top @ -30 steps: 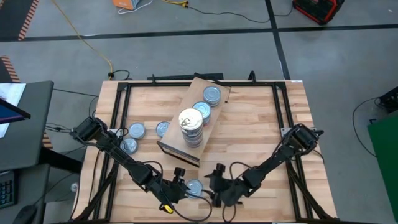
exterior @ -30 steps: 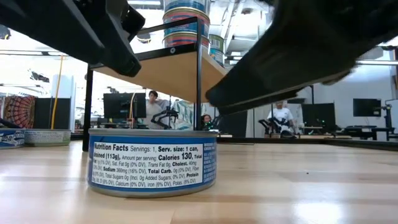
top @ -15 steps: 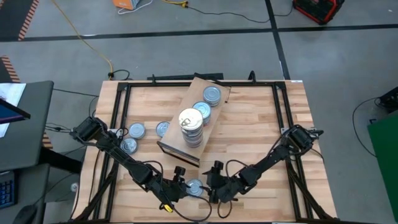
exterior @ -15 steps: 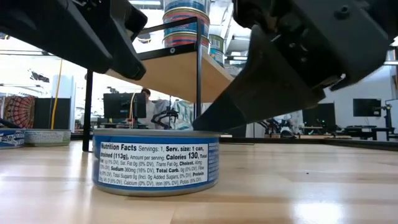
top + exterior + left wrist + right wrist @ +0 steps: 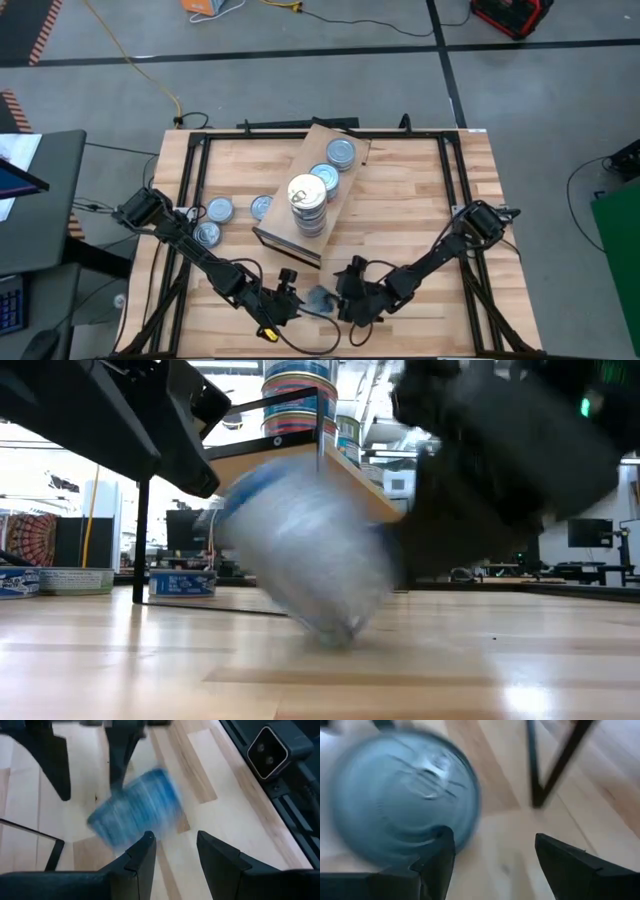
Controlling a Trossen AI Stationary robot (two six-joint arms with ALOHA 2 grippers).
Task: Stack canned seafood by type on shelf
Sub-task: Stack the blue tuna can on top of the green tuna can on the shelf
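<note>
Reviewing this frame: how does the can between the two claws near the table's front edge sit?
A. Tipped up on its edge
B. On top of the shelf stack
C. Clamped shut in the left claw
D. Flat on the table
A. In the low view the can is tilted with only its lower edge on the table; the left claw is open beside it, not gripping.
</note>
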